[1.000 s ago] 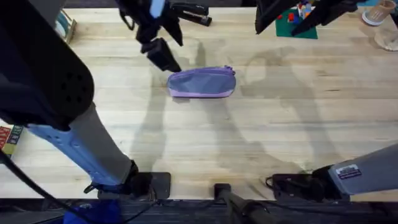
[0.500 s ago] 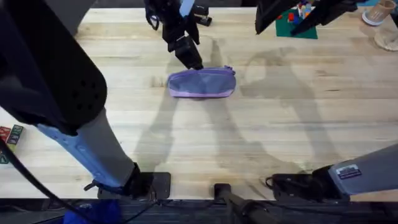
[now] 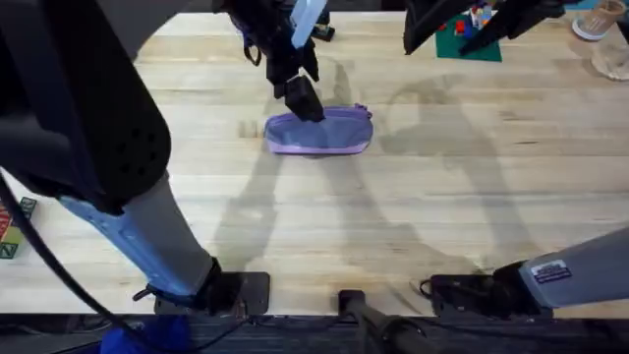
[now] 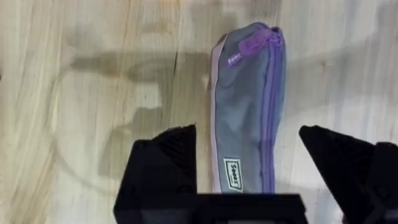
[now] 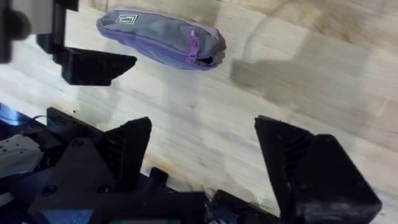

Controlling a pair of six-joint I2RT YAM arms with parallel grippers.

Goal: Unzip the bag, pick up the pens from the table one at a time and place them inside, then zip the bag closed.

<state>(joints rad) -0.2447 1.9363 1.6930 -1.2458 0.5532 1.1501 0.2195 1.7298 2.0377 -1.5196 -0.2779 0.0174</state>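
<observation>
Your left hand [image 4: 247, 180] has swung in over the near end of the bag [image 4: 249, 106], fingers spread either side, not touching. The bag lies zipped on the table [image 3: 442, 197]; gripping comes next. Your right hand [image 5: 202, 155] hangs apart, farther off.

The table [image 3: 413, 197] carries the bag [image 3: 319, 131] lying flat, with a green mat [image 3: 472, 47] well beyond its zipper-pull end.
</observation>
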